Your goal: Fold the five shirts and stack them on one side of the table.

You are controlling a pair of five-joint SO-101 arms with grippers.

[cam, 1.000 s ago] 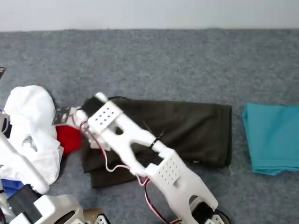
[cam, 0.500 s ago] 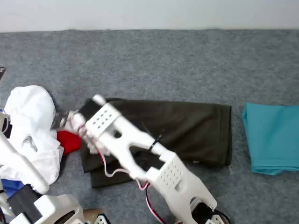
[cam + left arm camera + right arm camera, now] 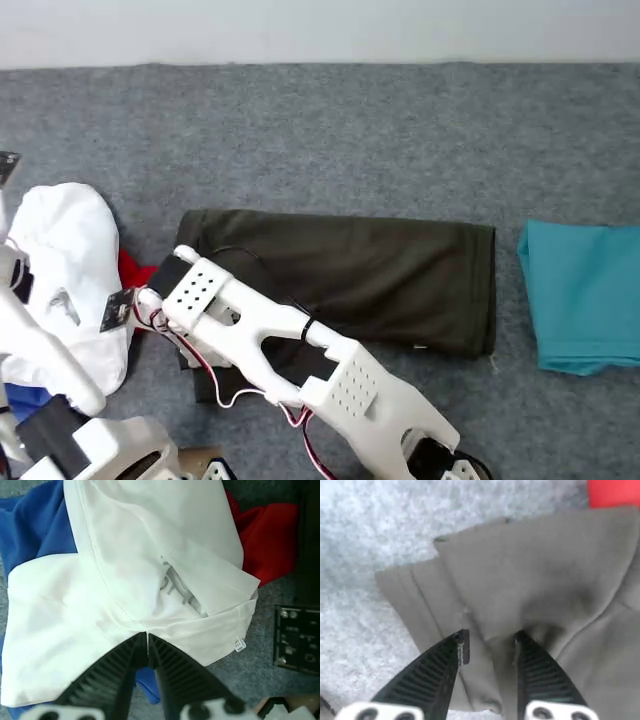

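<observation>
**Lining Up the Next Fold on the Dark Olive Shirt**

The dark olive shirt (image 3: pixel 380 270) lies half-folded mid-table. Its layered corner sits between the right gripper's (image 3: pixel 487 640) jaws, which are parted astride a fabric ridge without pinching it, likely ready to grab and fold. 1 teal shirt (image 3: pixel 585 295) lies folded near the table's (image 3: pixel 320 130) opposite edge, probably starting the stack. The left gripper (image 3: pixel 148 639) is closed and empty above the white shirt, which lies partly on the red shirt (image 3: pixel 270 545) and blue shirt (image 3: pixel 35 525).

Grey print (image 3: pixel 176 586) on white shirt (image 3: pixel 100 625) creased, illegible; hem tag (image 3: pixel 240 644) too small.
</observation>
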